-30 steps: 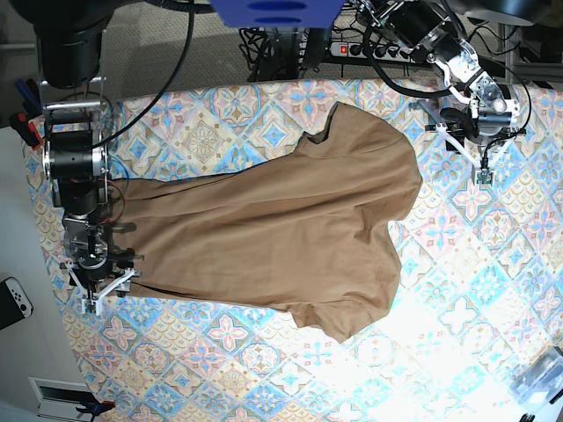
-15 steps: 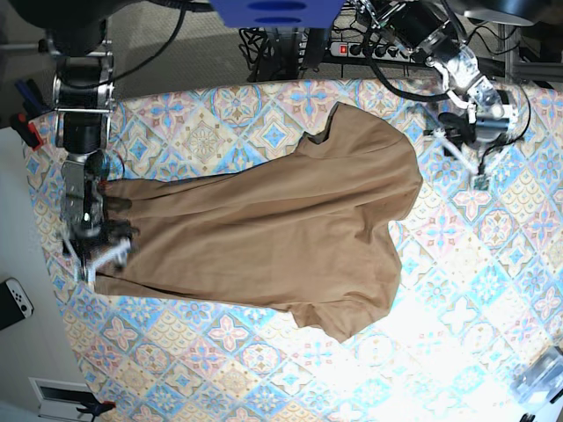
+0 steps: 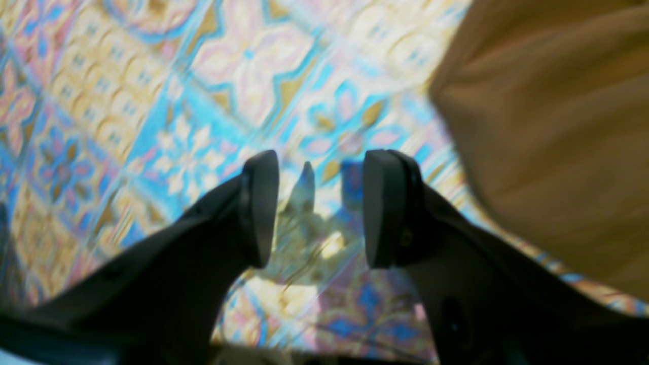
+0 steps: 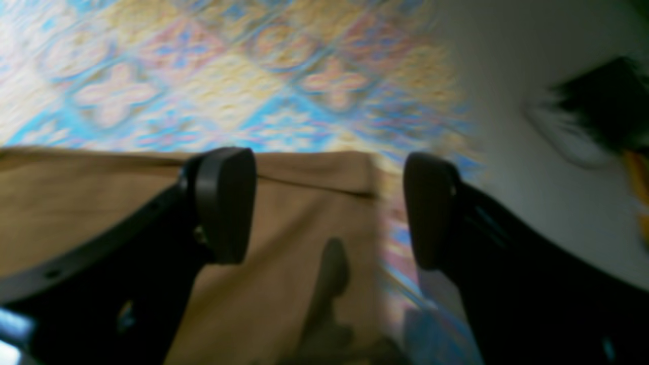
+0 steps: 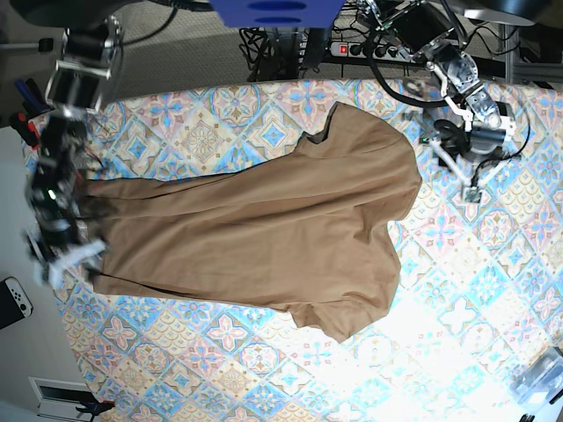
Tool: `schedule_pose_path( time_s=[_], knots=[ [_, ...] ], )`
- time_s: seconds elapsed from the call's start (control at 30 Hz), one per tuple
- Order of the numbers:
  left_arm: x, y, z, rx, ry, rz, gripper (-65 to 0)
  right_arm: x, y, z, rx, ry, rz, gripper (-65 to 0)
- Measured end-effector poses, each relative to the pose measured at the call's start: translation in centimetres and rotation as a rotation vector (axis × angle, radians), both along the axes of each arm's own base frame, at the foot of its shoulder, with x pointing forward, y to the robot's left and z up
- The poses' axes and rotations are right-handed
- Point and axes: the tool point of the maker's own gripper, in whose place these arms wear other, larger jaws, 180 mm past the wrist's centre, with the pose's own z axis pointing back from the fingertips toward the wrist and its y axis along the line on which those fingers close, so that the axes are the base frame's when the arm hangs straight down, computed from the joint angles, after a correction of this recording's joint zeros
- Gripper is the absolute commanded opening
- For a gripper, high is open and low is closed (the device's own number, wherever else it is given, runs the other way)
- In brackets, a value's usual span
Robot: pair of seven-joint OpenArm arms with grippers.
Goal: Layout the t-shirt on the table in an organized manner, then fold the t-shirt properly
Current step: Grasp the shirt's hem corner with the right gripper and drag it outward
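A: What's at the left edge?
B: The right gripper (image 5: 66,262), fingers spread and empty, at the t-shirt (image 5: 264,233) hem corner.
A: And rightwards?
B: The shirt lies rumpled across the table (image 5: 493,264); the left gripper (image 5: 457,167) hovers beside it, seemingly parted, gripping nothing.

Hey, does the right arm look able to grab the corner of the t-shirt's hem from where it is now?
Probably yes. The right claw stands open right over the t-shirt hem corner, with nothing between them but bare table beside it.
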Motion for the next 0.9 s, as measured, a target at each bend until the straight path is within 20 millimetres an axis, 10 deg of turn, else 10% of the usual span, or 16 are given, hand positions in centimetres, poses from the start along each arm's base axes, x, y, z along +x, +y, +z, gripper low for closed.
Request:
schedule_pose_path(
  time_s=[0.17,0.9],
  knots=[
    [0.3,-0.5,0.0,-0.019,-0.014,-0.01,-38.2,-5.7,-2.9,-4.9,0.016,0.153,-0.1,-25.4],
    [0.2,-0.3,0.0,-0.013,-0.008,-0.006,-38.2,-8.1,-2.9,-9.4,0.08,0.192,-0.135,-25.3]
  ],
)
